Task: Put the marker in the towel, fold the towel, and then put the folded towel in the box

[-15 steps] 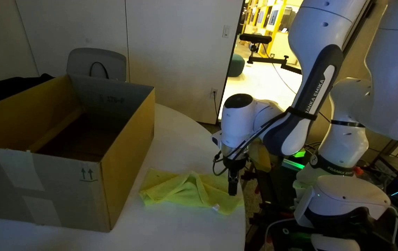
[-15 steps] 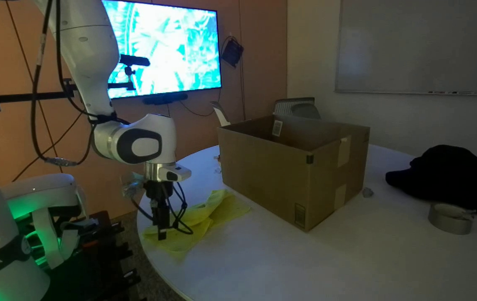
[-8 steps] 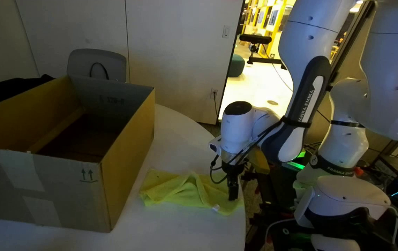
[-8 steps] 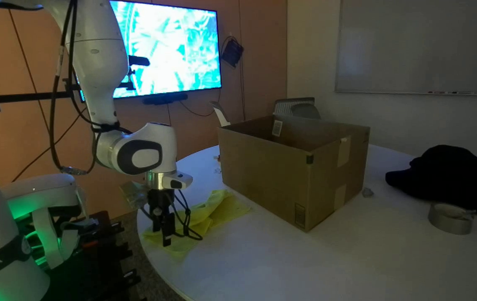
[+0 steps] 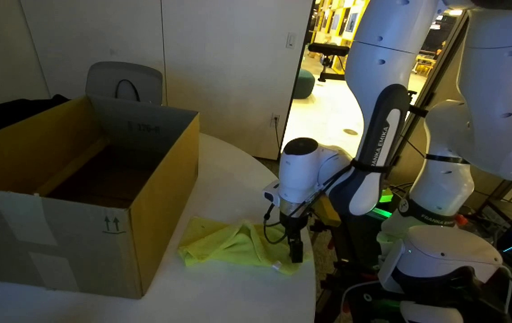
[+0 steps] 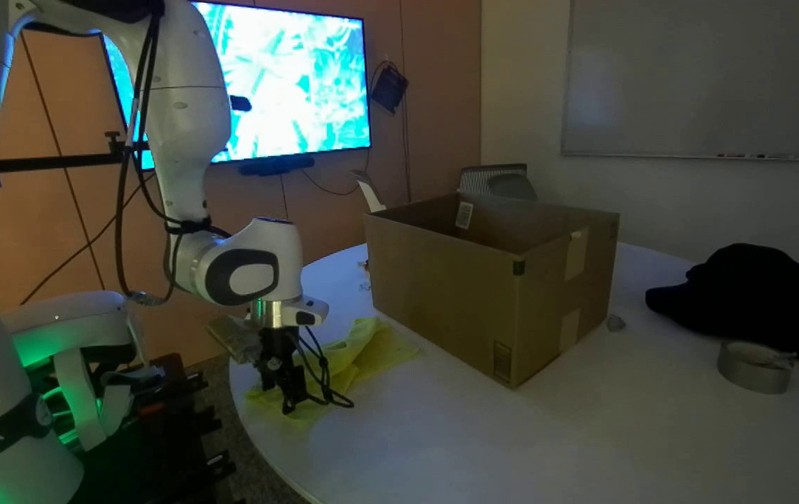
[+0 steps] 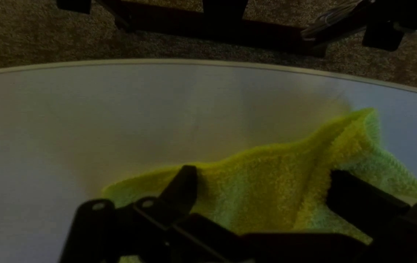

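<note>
The yellow-green towel [image 5: 224, 246] lies rumpled on the white table between the box and the table's rim, and shows in an exterior view [image 6: 364, 353] and the wrist view [image 7: 263, 186]. My gripper [image 5: 296, 259] points down at the towel's end farthest from the box, also in an exterior view [image 6: 287, 404]. In the wrist view its fingers [image 7: 261, 177] are wide apart over the cloth, touching or very near it. The towel's edge is wavy there. The brown cardboard box [image 5: 166, 197] stands open beside the towel, also in an exterior view [image 6: 441, 287]. The marker does not show.
The round table's edge [image 7: 193, 63] runs close behind the gripper. A grey tape roll [image 6: 755, 366] and a black cloth [image 6: 763, 301] lie beyond the box. A grey chair [image 5: 123, 80] stands behind the table.
My gripper has moved down and a little toward the box. The towel's end under it has shifted slightly away from the table edge. The box has not moved.
</note>
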### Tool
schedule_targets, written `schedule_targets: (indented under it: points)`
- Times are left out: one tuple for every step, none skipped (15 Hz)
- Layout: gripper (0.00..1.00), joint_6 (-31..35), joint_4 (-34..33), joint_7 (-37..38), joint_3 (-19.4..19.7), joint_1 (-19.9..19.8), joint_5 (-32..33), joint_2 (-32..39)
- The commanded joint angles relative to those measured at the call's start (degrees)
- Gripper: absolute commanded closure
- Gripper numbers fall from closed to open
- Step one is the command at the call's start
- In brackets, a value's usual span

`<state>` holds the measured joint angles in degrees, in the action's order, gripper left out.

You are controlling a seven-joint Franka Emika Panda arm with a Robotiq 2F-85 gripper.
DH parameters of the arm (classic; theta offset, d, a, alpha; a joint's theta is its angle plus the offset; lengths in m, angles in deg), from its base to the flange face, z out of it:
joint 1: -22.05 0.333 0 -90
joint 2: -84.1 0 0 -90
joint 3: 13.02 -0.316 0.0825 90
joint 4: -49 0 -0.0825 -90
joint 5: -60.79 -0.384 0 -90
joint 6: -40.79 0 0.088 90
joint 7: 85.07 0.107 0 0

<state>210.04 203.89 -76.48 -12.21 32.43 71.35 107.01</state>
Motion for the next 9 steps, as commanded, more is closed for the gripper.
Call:
schedule_targets:
  points:
    - [0.36,0.43,-2.59,-3.85,-0.89,-1.42,-1.55,3.17]
    - [0.46,0.07,-2.78,-4.38,-1.11,-1.62,-1.56,3.07]
    - [0.53,-0.55,-2.64,-4.8,-1.27,-1.55,-1.45,2.42]
    - [0.62,-1.06,-2.58,-4.95,-1.13,-1.22,-1.26,1.88]
    - [0.69,-1.75,-2.47,-5.22,-1.03,-0.92,-1.04,1.11]
    - [0.76,-2.31,-2.14,-4.98,-0.53,-0.11,-0.65,0.02]
    - [0.84,-2.81,-1.78,-4.8,-0.14,0.47,-0.36,-1.14]
    - [0.91,-3.57,-1.52,-4.26,0.62,1.4,0.18,-2.44]
    - [0.97,-4.32,-1.19,-3.71,1.45,2.37,0.88,-3.89]
